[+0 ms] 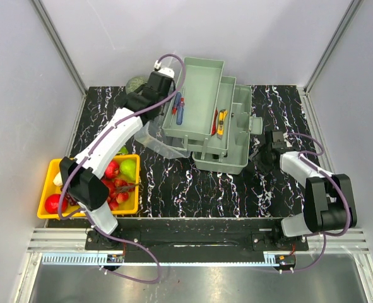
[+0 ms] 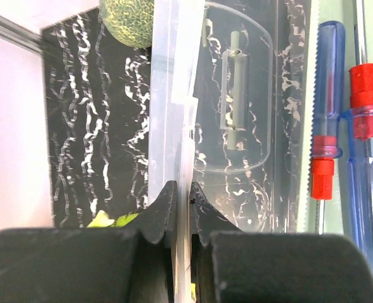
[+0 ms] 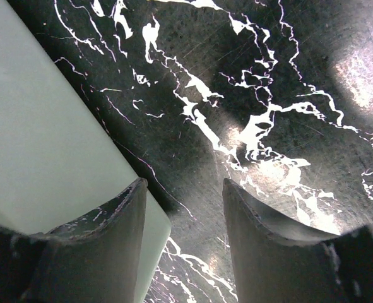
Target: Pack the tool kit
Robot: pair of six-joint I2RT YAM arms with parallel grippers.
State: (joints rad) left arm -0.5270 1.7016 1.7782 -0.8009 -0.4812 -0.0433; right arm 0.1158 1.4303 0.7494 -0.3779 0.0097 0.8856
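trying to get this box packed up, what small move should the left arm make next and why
Probably swing the lid up and over toward the box: the left gripper is shut on its edge, the trays hold the screwdrivers, and the right gripper stands open beside the box wall.

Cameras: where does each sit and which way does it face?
Top external: above, behind the bases, looking down on toolbox, fruit tray; both arms show.
Left wrist: looks along left end effector, shut on clear lid.
Right wrist: looks down at table beside toolbox; open right end effector shows.
Shared: top and left wrist show blue screwdrivers.
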